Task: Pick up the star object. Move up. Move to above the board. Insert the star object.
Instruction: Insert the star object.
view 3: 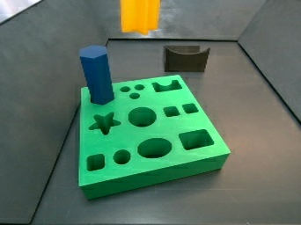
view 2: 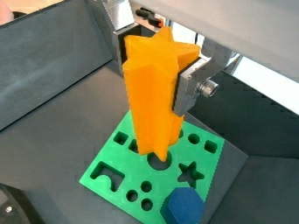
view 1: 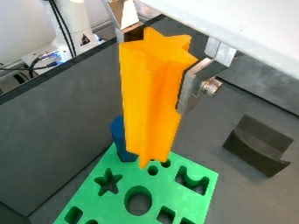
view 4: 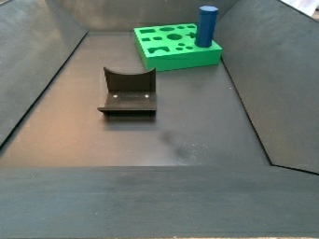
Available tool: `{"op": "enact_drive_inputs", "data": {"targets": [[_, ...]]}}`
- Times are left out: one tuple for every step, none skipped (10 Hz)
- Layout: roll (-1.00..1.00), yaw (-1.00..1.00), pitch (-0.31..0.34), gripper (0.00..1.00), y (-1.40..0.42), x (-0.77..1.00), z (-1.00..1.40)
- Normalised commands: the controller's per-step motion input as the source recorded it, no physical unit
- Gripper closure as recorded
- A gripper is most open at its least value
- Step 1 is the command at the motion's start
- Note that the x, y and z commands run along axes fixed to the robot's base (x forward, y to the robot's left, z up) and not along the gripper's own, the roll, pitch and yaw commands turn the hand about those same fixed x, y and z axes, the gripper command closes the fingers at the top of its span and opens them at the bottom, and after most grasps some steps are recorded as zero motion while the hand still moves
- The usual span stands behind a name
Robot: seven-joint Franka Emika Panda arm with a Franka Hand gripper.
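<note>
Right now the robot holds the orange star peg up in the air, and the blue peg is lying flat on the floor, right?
Not quite. The blue peg stands upright in the green board, as a side view shows. The orange star peg is indeed held aloft between the gripper's fingers.

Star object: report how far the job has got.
Done: the star object is picked up and raised, clamped between the gripper's silver fingers in both wrist views. In hand: it hangs above the board, its lower end showing at the top edge of a side view. Left: lining it up with the star hole, still empty beside the blue peg, and inserting it.
</note>
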Motion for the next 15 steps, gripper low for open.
{"op": "enact_drive_inputs", "data": {"targets": [[0.0, 0.02, -0.033, 1.0, -0.04, 0.0, -0.04], [0.0, 0.03, -0.041, 1.0, -0.05, -0.01, -0.02], [0.0, 0.06, -0.039, 1.0, -0.06, -0.01, -0.05], [0.0, 0.09, -0.05, 1.0, -0.11, -0.03, -0.08], [0.0, 0.14, -0.079, 1.0, -0.2, -0.03, -0.15], [0.0, 0.17, -0.113, 1.0, -0.3, -0.04, -0.23], [0.0, 0.15, -0.117, 1.0, -0.34, -0.05, -0.25], [0.0, 0.04, -0.127, 1.0, -0.37, -0.12, -0.23], [0.0, 0.0, -0.117, 1.0, -0.37, -0.21, -0.26], [0.0, 0.0, -0.096, 1.0, -0.36, -0.23, -0.27], [0.03, -0.2, -0.074, 1.0, -0.35, -0.21, -0.29], [0.09, -0.62, -0.023, 1.0, -0.26, -0.23, -0.33], [0.1, -0.85, 0.0, 1.0, -0.04, -0.19, -0.35], [0.08, -0.97, 0.0, 1.0, 0.0, -0.16, -0.42], [0.06, -1.0, 0.0, 1.0, 0.0, -0.13, -0.46]]}}
